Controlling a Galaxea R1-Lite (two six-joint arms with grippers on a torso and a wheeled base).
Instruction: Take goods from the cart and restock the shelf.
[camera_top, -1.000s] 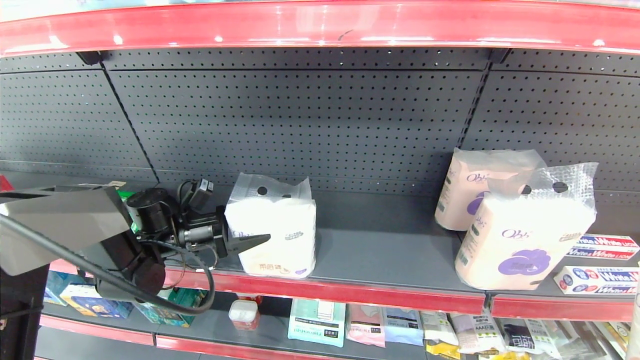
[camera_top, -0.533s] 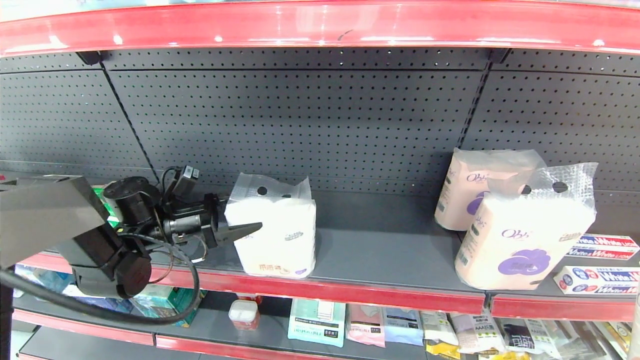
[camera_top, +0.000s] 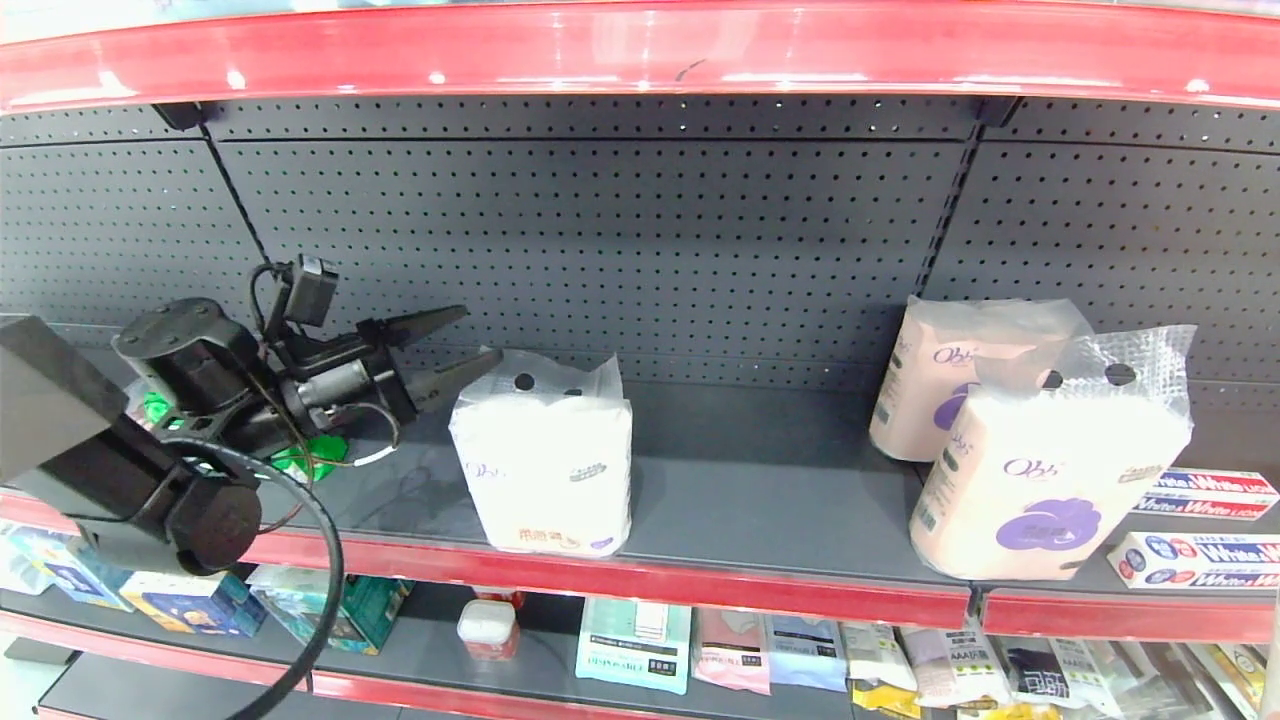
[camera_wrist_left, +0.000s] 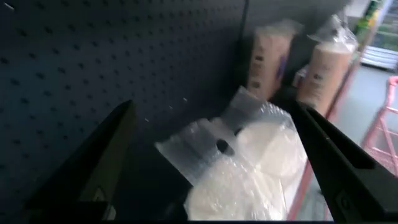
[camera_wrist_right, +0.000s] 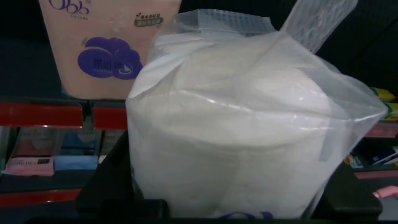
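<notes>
A white tissue pack (camera_top: 545, 460) stands upright on the grey shelf (camera_top: 760, 500), left of centre. My left gripper (camera_top: 478, 336) hangs open just above and to the left of its top corner, touching nothing. From the left wrist, the same pack (camera_wrist_left: 255, 168) lies below and beyond the left gripper (camera_wrist_left: 212, 107), whose dark fingers (camera_wrist_left: 99, 168) are spread wide. A second white tissue pack (camera_wrist_right: 249, 130) in clear plastic sits between dark fingers (camera_wrist_right: 109, 180) of my right gripper (camera_wrist_right: 236, 199), which is shut on it in front of the shelf's right part.
Two pink tissue packs (camera_top: 1045, 470) stand at the shelf's right, one behind the other, with toothpaste boxes (camera_top: 1210, 493) beside them. A green item (camera_top: 310, 455) lies behind my left arm. Pegboard (camera_top: 600, 240) backs the shelf. Bare shelf lies between the white and pink packs. Lower shelves hold small goods (camera_top: 635, 645).
My left gripper has drawn away from the white pack on the shelf, rising and moving left. The pack stays standing where it was.
</notes>
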